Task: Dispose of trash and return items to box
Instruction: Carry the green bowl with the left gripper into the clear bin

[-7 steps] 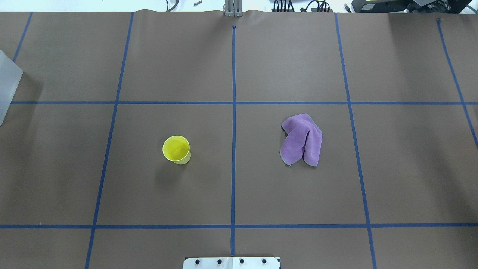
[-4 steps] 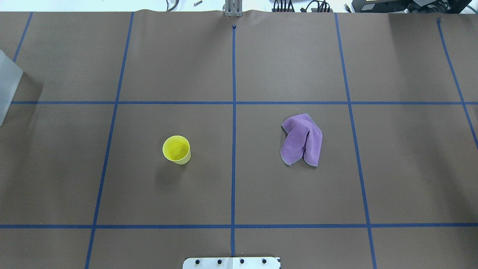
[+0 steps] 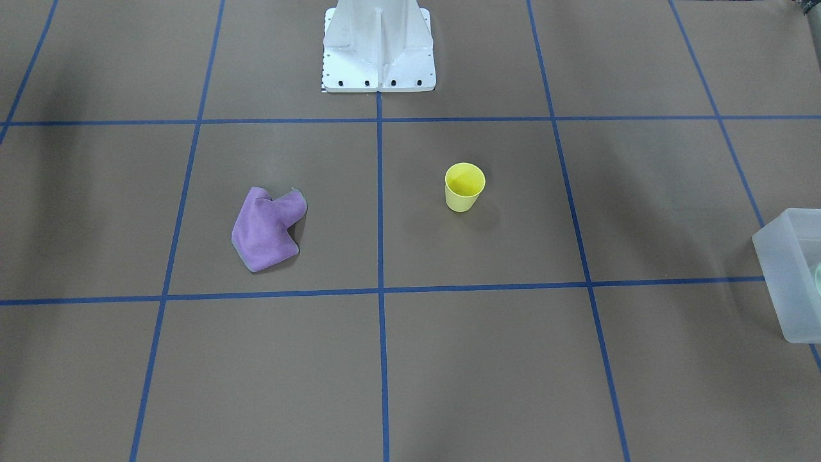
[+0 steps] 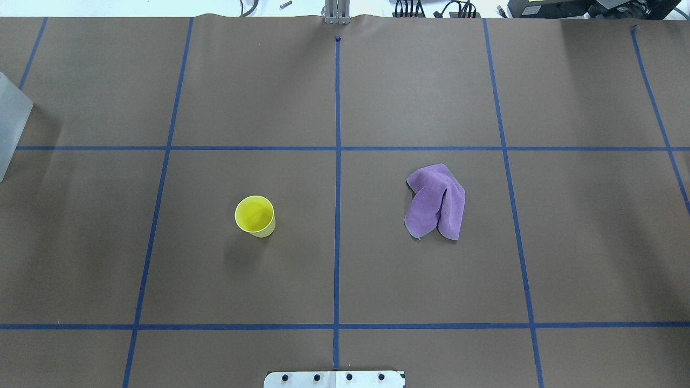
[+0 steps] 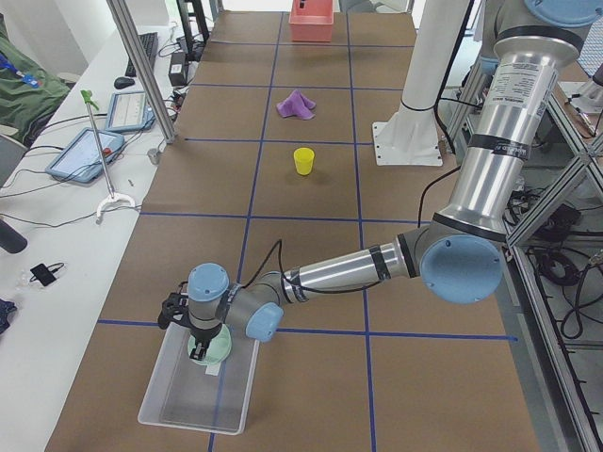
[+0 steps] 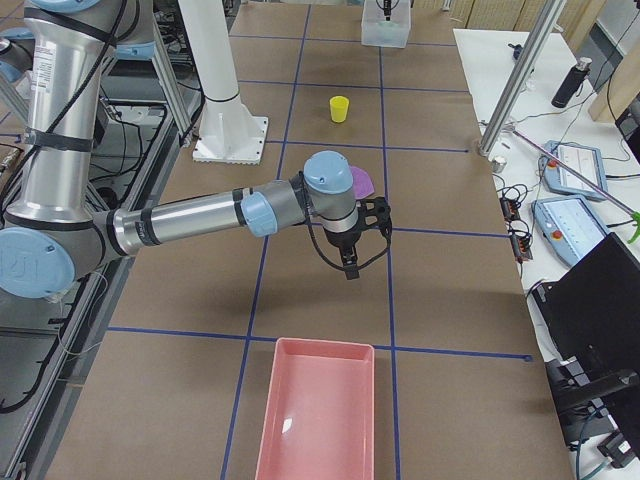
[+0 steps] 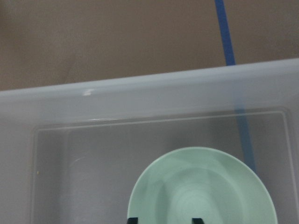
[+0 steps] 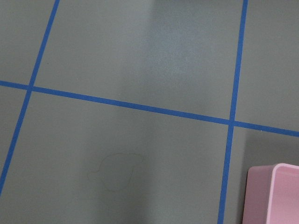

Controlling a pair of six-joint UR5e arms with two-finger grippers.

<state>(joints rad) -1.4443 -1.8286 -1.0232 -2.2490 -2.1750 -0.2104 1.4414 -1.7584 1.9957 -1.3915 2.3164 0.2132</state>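
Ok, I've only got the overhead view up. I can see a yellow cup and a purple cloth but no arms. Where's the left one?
Observer: Past your left edge. The left gripper is over the clear box at that end of the table.
Operator: Anything in that box?
Observer: A green bowl sits upright on its floor, right under the gripper, which is open.
Operator: And the right arm?
Observer: The right gripper hangs above the table between the purple cloth and a pink bin. I cannot tell whether it is open.
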